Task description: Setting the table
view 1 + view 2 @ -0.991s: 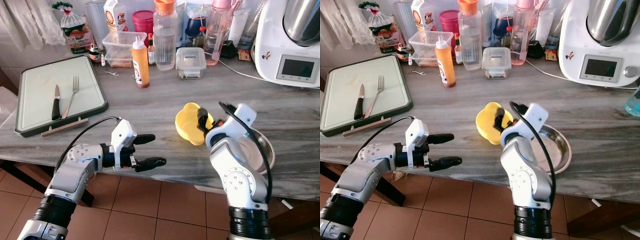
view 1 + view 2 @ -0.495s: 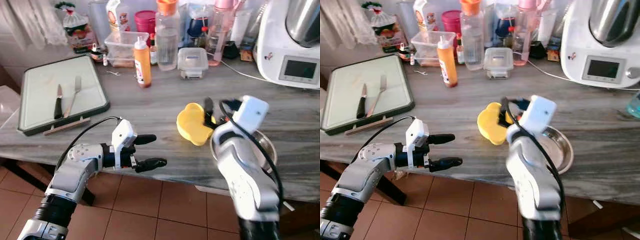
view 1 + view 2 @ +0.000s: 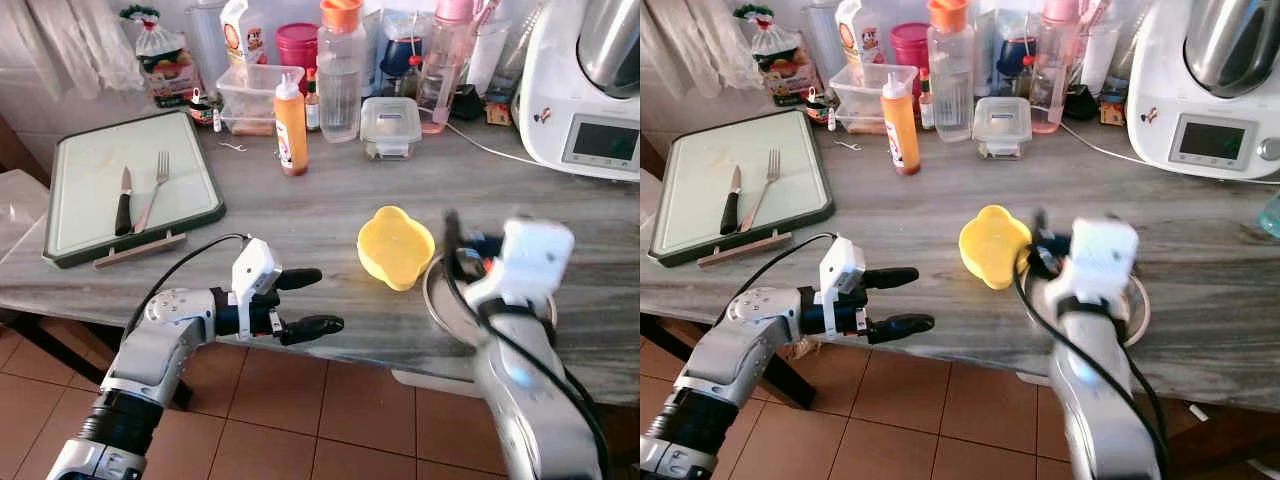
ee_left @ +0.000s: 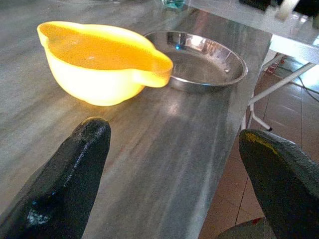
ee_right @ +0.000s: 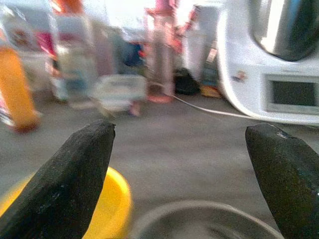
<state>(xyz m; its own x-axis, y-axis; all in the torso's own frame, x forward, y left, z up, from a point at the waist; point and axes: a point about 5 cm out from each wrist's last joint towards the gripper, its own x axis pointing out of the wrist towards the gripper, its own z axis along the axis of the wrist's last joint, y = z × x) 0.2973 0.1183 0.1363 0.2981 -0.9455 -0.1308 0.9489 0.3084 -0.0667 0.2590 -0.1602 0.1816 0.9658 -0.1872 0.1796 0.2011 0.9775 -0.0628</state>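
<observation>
Yellow plastic bowl with small handles (image 3: pixel 396 246) sits upright on grey marbled countertop (image 3: pixel 300 210), touching round shallow steel dish (image 4: pixel 209 62). Right gripper (image 3: pixel 462 250), blurred, fingers spread and empty, hovers just beside bowl, above steel dish. Left gripper (image 3: pixel 310 301), fingers apart, empty, hangs at counter's near edge, well short of bowl. Knife and fork (image 3: pixel 138 192) lie on green-rimmed cutting board (image 3: pixel 90 170), far off beyond left gripper.

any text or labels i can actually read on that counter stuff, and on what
None can be read as words.
White carton: printed picture, lettering too small.
Snack bag: print too small.
Kitchen machine: screen shows no legible figures; a small sticker is unreadable.
Lidded container: lid label blurred.
Orange sauce bottle: label text too small.
</observation>
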